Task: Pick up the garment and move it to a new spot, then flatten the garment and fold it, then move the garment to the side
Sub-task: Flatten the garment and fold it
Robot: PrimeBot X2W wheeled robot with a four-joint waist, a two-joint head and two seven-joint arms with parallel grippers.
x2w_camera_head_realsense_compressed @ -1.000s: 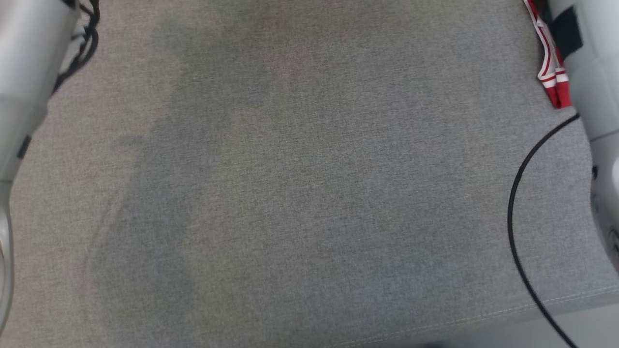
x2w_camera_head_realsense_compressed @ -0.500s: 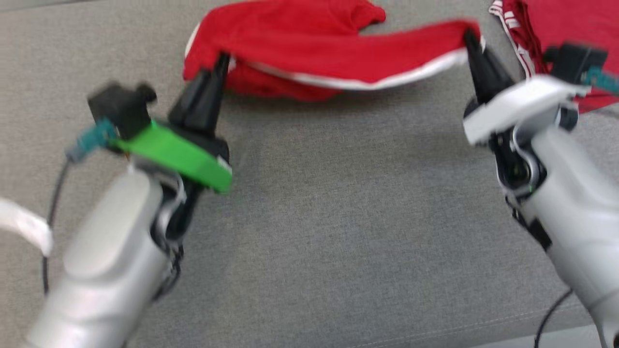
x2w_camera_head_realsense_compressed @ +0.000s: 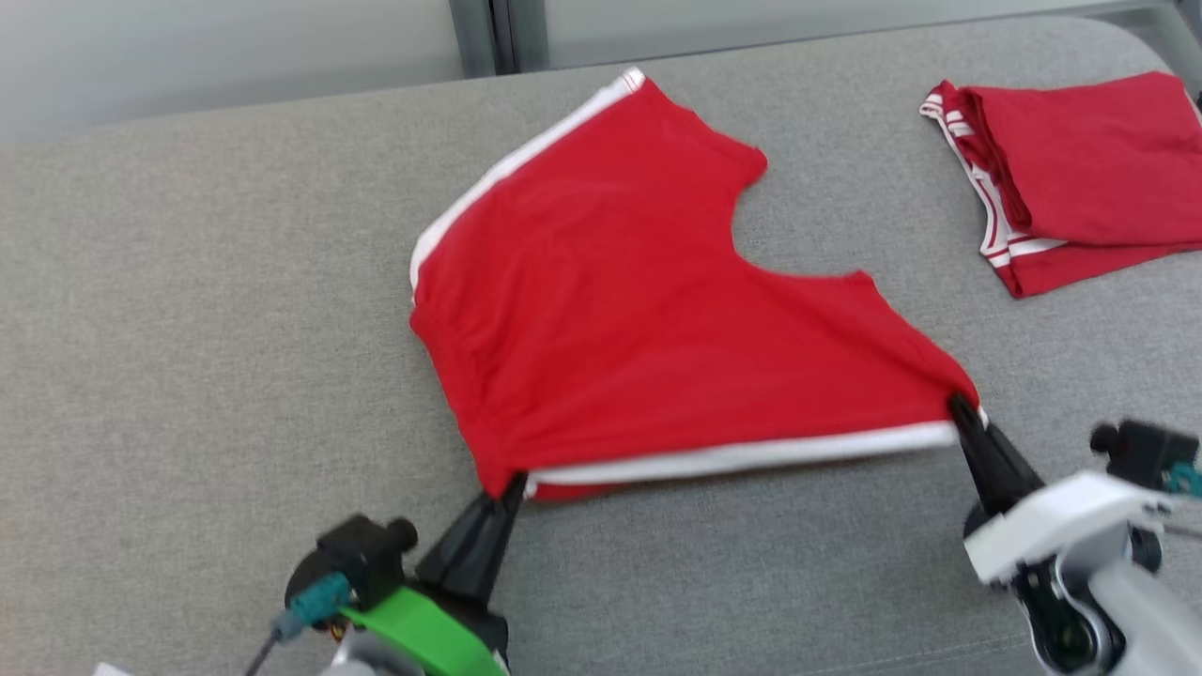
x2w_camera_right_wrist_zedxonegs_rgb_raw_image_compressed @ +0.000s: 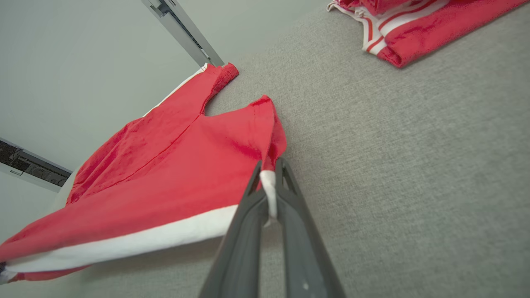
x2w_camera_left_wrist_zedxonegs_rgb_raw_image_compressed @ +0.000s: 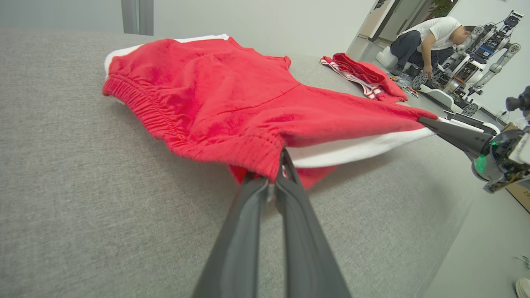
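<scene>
Garment point(x2w_camera_head_realsense_compressed: 620, 310), red shorts with white side stripe, lying spread on middle of grey cushion point(x2w_camera_head_realsense_compressed: 188, 329), striped edge hanging stretched between both grippers. Left gripper point(x2w_camera_head_realsense_compressed: 512, 483) clenching front-left corner at elastic waistband. Right gripper point(x2w_camera_head_realsense_compressed: 960, 406) clenching front-right corner at white stripe. Folded red pile point(x2w_camera_head_realsense_compressed: 1080, 169) with white stripes sitting near far right corner, well apart. Person point(x2w_camera_left_wrist_zedxonegs_rgb_raw_image_compressed: 430, 37) crouching beyond cushion.

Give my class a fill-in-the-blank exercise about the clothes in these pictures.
The spread shorts are ___ with a white stripe.
Their near edge is held by ___ pairs of jaws.
The folded garment lies to the robot's ___ of the shorts.
Missing words: red; two; right.
</scene>
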